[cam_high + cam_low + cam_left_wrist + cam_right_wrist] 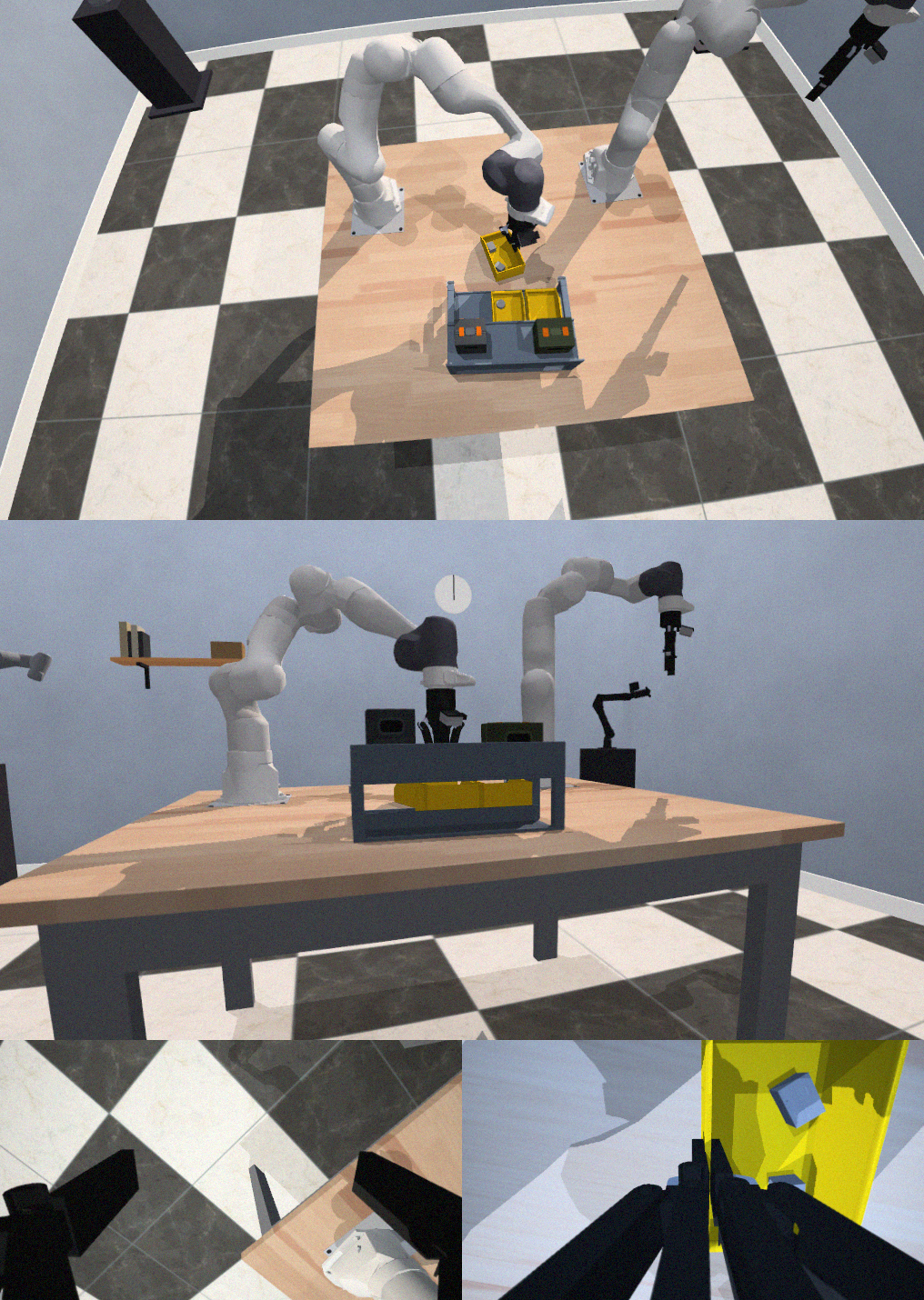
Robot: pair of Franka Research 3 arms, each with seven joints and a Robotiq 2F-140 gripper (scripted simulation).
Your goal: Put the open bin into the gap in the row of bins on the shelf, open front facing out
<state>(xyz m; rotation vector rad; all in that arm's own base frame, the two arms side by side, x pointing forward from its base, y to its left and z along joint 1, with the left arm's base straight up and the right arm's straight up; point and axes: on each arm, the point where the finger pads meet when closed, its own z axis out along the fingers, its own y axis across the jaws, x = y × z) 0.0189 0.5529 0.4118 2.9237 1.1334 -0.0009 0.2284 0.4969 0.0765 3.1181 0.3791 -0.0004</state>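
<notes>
Seen from above and going left to right, the gap (472, 306) is at the left end of the shelf (510, 345) (456, 763), and the bin could bump the end post or the low board if it goes in crooked or too high. The open bin (510, 274) (848, 1154) is not in yet. It is out in front of the shelf, on the arms' side, turned a bit, and I cannot tell if it touches the desk (381, 284) (225, 849) (291, 1263) (662, 1154). The right end effector (514, 243) (441, 729) (705, 1157) is pinched on one side wall of the bin. That one thin wall may let the bin swing or droop, and a big tip could slide the loose parts (491, 245) (800, 1101) out. To the right, the other bins (543, 303) (507, 793) sit in the shelf, and a sideways knock could shove them or jolt the part in one. Far right of the shelf and up high, the left end effector (811, 96) (669, 673) (246, 1170) has its fingers wide apart with nothing in them, so it gives no help if the bin slips.
</notes>
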